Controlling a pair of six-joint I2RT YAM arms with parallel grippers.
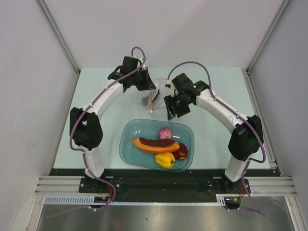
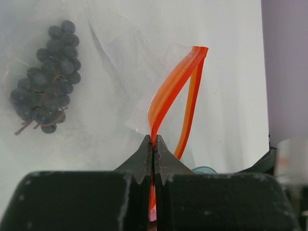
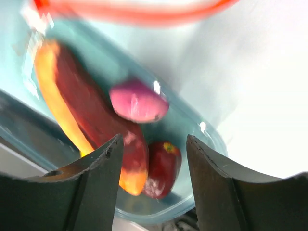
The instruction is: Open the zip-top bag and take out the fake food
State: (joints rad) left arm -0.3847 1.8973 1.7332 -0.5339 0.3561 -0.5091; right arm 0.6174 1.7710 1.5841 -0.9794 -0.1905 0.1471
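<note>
The zip-top bag [image 2: 122,57] is clear, with an orange-red zip strip [image 2: 174,86] that stands parted at the mouth. My left gripper [image 2: 153,139] is shut on one lip of that strip. A dark berry cluster [image 2: 45,77] lies inside the bag. From above, the bag [image 1: 153,100] hangs between the left gripper [image 1: 147,87] and the right gripper [image 1: 170,110]. The right gripper [image 3: 154,144] is open and holds nothing, hovering above the tub. In the tub lie the pink-purple onion [image 3: 138,102], the orange-and-maroon slice [image 3: 82,106], the dark red apple [image 3: 162,168] and the yellow bell pepper [image 1: 165,160].
The teal translucent tub [image 1: 129,150] sits near the front middle of the pale table [image 1: 96,96], between the two arm bases. White walls close in the left, right and back.
</note>
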